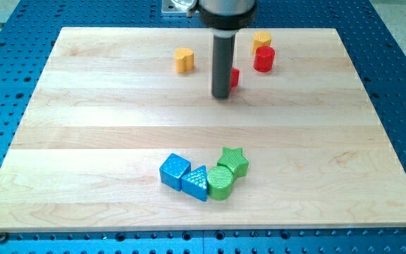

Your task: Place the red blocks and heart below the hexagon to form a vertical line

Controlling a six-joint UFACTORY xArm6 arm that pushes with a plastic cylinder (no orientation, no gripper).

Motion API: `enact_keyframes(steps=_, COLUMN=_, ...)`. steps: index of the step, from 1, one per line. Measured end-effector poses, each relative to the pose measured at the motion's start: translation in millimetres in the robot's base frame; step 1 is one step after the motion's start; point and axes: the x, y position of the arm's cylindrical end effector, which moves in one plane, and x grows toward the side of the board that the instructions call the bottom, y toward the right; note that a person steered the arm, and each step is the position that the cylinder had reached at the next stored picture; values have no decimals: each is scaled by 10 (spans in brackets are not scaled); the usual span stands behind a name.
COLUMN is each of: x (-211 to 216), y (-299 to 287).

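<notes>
Camera view: my tip (221, 96) grips nothing, touching the small red plastic block (235, 77) at its 3 o'clock.
Yellow plastic hexagon (262, 39) has the red cylinder (263, 59) at 6 o'clock; yellow heart (183, 60) sits well apart; an off-centre push could spin the block aside.

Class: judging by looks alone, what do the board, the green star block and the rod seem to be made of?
Pale board: wood, matte, shown by grain and plank seams. Green star block: probably plastic, with fine ridged surface lines. Dark straight rod: smooth, slightly glossy, metal or plastic; unclear.

My tip (221, 96) touches a red block (235, 77) (mostly hidden).
</notes>
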Motion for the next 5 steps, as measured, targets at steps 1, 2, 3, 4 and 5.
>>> enact_keyframes(steps=1, x=61, y=-289)
enact_keyframes(steps=2, x=-294, y=-312)
enact_keyframes(steps=3, x=-483, y=-243)
enact_keyframes(steps=4, x=-349, y=-242)
enact_keyframes(steps=5, x=-277, y=-41)
